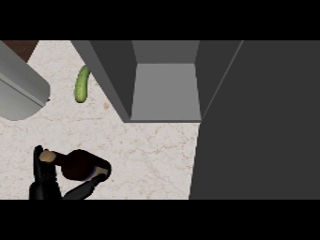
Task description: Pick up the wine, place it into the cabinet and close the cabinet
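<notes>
One step looks underway: the left hand (43, 183), at 7 o'clock, curls round the wine (79, 164). Remaining, I judge: carrying it into the open cabinet (166, 89) at 12 o'clock and shutting the door (273, 131).

The cabinet (166, 89) stands on the table (148, 154) at the far middle, its opening towards the near side. Its door (266, 131) stands open and fills the view's right side down to the near edge. The cucumber (82, 84) lies on the table just left of the cabinet. The wine (79, 164) is at the near left, well apart from the cabinet, with the left hand (44, 180) curled round it. A large rounded body (10, 84) juts in at the far left, beside the cucumber.
</notes>
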Tool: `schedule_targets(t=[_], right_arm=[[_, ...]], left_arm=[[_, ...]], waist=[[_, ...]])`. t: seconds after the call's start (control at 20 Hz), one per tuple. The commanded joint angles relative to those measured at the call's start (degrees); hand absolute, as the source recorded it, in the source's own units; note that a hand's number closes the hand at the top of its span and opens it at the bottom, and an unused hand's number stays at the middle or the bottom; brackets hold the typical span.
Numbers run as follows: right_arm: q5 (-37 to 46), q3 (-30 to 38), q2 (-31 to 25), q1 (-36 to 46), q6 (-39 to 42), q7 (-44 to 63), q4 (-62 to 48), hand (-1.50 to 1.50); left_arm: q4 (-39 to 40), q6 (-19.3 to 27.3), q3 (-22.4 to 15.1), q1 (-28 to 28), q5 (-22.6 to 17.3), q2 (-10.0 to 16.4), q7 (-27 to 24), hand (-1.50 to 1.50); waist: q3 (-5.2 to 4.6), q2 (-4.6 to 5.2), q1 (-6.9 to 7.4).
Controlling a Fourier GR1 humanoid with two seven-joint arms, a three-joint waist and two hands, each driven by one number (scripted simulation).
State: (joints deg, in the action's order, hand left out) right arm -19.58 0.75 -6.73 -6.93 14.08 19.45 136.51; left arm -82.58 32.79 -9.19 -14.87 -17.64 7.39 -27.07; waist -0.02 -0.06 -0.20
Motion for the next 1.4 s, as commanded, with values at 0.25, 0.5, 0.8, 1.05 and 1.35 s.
schedule_targets(t=[0.25,0.5,0.8,1.05,1.35], right_arm=[[-2.7,-0.52,0.27,-3.5,-0.25,3.61,9.5,-1.5],[-3.4,0.63,-0.2,-2.5,-0.77,5.45,9.97,-1.5],[-0.24,-2.2,1.4,-0.85,-1.43,4.45,7.84,-1.5],[-4.25,2.61,0.23,-2.07,1.76,1.25,5.26,-1.5],[-4.58,2.62,-1.35,1.96,-0.22,5.85,5.38,-1.5]], left_arm=[[13.45,-4.99,3.85,7.31,-1.12,-2.66,-3.81,-1.5],[16.75,-10.69,6.43,5.37,-3.33,-2.83,-8.31,-1.5],[25.52,-17.82,8.6,14.17,-7.19,-5.42,-9.35,1.5],[27.82,-15.07,6.28,14.49,-1.78,-6.2,-11.91,1.5],[35.13,-22.36,7.75,15.69,-3.98,-2.97,-18.01,1.5]], waist=[[0.0,-0.01,-0.27],[-0.01,-0.04,-0.11],[-0.06,0.03,-0.28],[0.02,0.01,-0.12],[-0.03,0.07,-0.04]])
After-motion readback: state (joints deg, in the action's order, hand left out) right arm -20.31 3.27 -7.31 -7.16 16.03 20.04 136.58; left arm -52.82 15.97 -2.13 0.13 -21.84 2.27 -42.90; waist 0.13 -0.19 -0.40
